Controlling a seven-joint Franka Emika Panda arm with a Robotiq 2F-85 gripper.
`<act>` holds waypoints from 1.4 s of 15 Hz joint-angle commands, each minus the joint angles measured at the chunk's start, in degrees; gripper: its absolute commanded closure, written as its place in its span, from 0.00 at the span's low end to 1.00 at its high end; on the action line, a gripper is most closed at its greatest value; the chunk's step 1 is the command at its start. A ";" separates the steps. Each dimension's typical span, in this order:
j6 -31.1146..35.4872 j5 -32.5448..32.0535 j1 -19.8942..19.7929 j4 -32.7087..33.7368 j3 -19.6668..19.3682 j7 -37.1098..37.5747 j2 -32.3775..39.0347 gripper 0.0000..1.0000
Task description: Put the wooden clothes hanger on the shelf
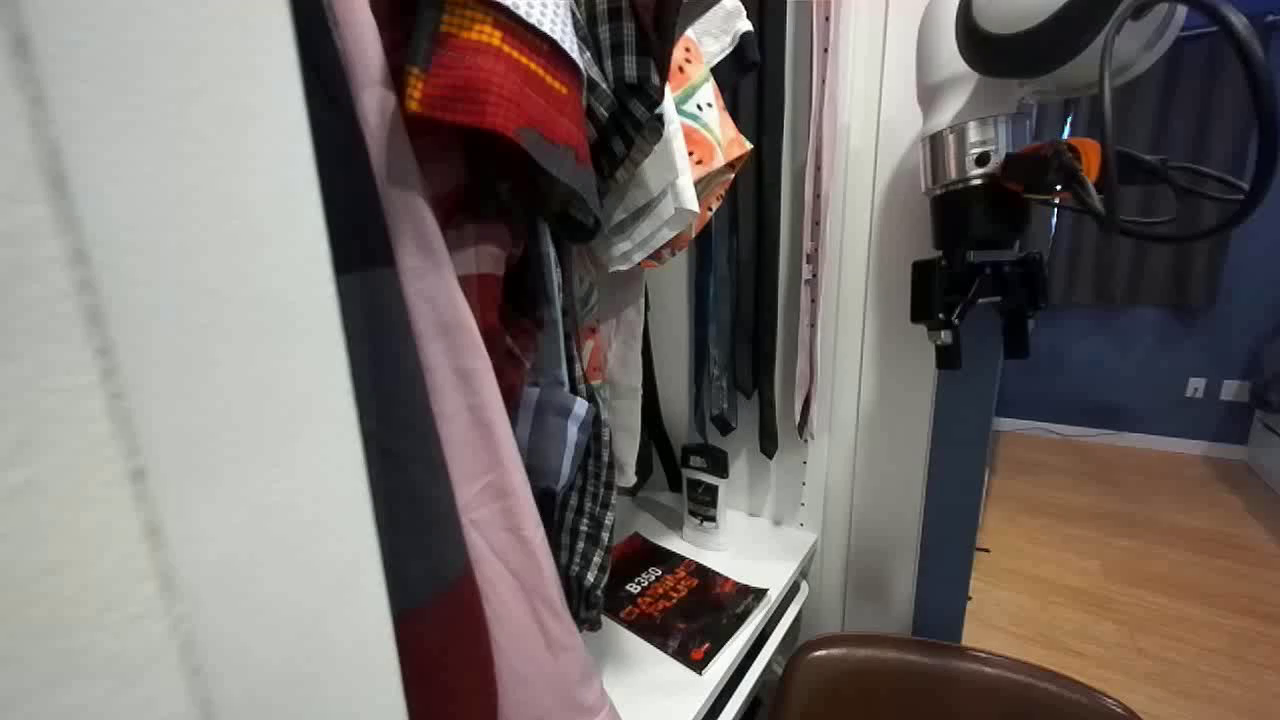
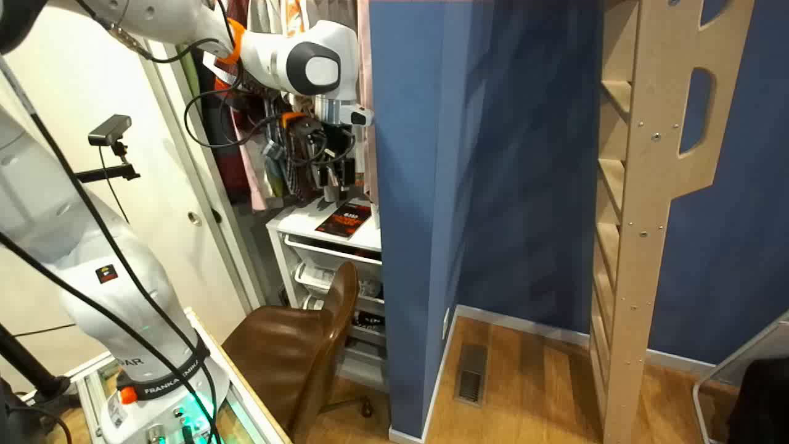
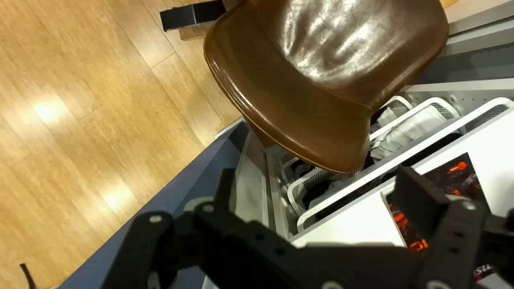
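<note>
"B350 GAMING PLUS" on booklet [image 1: 683,603]

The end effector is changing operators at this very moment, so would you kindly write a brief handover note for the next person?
End effector: open, nothing between its fingers, raised higher than the shelf.
Job's things: the shelf is the white top bearing a booklet and a container. No wooden hanger can be made out in any view; clothes hide part of the shelf.
Done: no placing that shows.
Left: probably find the hanger, grasp it, set it on the shelf. Mind the chair in front.
</note>
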 commanded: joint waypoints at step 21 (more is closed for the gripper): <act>-1.22 -3.90 3.87 17.08 4.38 -5.07 -8.44 0.00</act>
